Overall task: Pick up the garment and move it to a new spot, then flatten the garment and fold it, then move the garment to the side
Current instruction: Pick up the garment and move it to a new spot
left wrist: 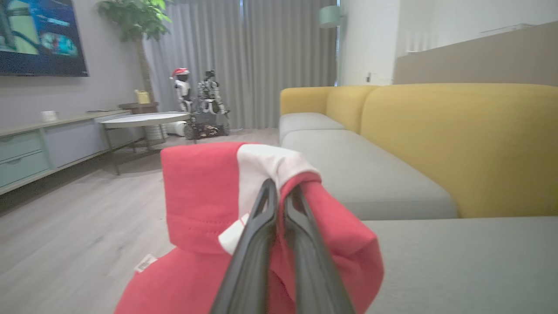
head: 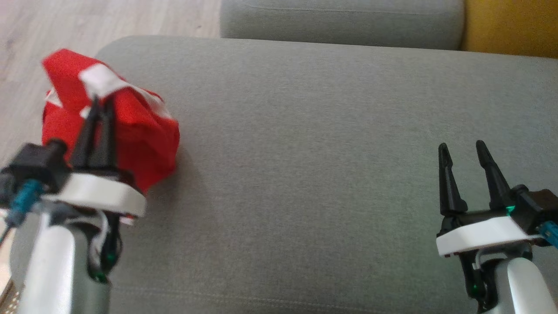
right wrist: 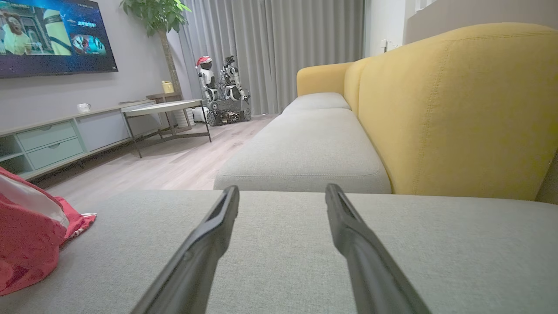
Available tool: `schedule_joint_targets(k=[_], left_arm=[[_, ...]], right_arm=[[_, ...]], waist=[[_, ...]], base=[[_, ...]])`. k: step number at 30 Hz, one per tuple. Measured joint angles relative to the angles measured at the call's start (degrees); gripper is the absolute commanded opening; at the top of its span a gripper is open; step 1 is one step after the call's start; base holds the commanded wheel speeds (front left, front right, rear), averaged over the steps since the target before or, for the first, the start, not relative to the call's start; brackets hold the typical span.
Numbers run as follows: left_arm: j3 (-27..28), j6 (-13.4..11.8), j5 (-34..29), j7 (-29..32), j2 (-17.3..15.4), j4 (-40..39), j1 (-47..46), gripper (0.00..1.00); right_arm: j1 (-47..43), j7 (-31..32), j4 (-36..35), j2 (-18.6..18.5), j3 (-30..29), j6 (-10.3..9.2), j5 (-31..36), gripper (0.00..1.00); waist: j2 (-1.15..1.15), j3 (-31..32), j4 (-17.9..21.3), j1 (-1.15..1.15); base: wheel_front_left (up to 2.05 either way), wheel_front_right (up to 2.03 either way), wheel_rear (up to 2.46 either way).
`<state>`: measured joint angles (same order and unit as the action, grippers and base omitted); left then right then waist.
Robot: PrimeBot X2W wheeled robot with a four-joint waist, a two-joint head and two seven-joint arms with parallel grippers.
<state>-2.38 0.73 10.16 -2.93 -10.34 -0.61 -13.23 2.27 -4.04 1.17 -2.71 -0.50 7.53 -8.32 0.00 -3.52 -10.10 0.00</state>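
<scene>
We see the red garment (head: 135,131) with white stripes bunched at the upper left of the head view, at the left corner of the grey seat cushion (head: 305,152). Its lower folds reach down to the cushion's edge. The left gripper (head: 101,101) pinches it on a white stripe, fingers pressed together with cloth between them. In the left wrist view the fabric drapes over both dark fingertips (left wrist: 267,192) and hangs down on either side.

The right gripper (head: 461,146) sits at the lower right of the head view, well apart from the garment, its fingers spread wide with nothing between them, just above the cushion.

Farther out, the wood floor (head: 26,26) fills the upper left corner. A second grey cushion (right wrist: 305,152) and the yellow backrest (right wrist: 457,109) run up the right wrist view. Across the room we make out a television (right wrist: 52,39), a round table (right wrist: 161,107), a potted plant (right wrist: 157,13) and another robot (right wrist: 222,87) by the grey curtains.
</scene>
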Motion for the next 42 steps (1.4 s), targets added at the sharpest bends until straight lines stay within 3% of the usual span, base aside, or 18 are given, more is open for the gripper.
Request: schedule_joint_targets(k=[8,17,23,30,36,37,38,39,42], left_arm=[[-7.8,1.5,-0.5,3.7,2.4,-6.9,3.3,0.00],[-18.3,3.9,-0.4,3.7,5.9,-5.3,-2.0,0.00],[-22.4,3.7,0.1,3.3,7.2,-1.1,-6.2,0.00],[-22.5,2.6,0.2,3.9,6.2,7.3,-5.5,0.00],[-20.9,1.4,0.2,1.9,4.3,12.2,-3.3,0.00],[-21.0,1.4,0.2,1.5,4.3,12.7,-3.1,0.07],[-21.0,1.4,0.5,0.9,4.4,13.2,-3.1,0.46],[-21.1,1.4,0.8,0.2,4.5,13.4,-3.2,1.00],[-21.1,1.3,1.6,-2.0,5.1,13.7,-3.2,1.00]], right_arm=[[-0.2,0.3,-1.6,0.0,1.0,0.00,-0.8,1.00],[1.1,-0.7,-1.6,0.1,1.9,0.00,-2.5,1.00],[1.8,-2.1,-1.4,0.1,1.8,0.00,-4.0,1.00],[2.2,-3.3,-0.3,0.1,2.0,0.00,-4.9,1.00],[5.0,-3.8,0.7,0.0,2.7,0.00,-5.2,1.00],[5.2,-3.8,0.9,0.0,2.9,0.00,-5.2,1.00],[5.4,-3.8,1.1,0.1,3.1,0.00,-5.2,1.00],[5.5,-3.8,1.2,0.1,3.2,0.00,-5.2,1.00],[5.5,-3.8,1.5,0.1,3.4,0.00,-5.2,1.00]], waist=[[0.00,-0.8,5.5,0.00],[0.00,-3.2,14.6,0.00],[0.00,-5.8,19.8,0.00],[0.00,-10.1,21.3,0.01],[0.00,-11.7,18.4,0.01],[0.00,-11.8,17.9,0.01],[0.00,-11.9,17.4,0.01],[0.00,-11.9,16.9,0.01],[0.00,-11.8,15.6,0.01]], base=[[0.00,0.00,0.00],[0.00,0.00,0.00],[0.00,0.00,0.00],[0.00,0.00,0.00],[0.00,0.00,0.00],[0.00,0.00,0.00],[0.00,0.00,0.00],[0.00,0.00,0.00],[0.00,0.00,0.00]])
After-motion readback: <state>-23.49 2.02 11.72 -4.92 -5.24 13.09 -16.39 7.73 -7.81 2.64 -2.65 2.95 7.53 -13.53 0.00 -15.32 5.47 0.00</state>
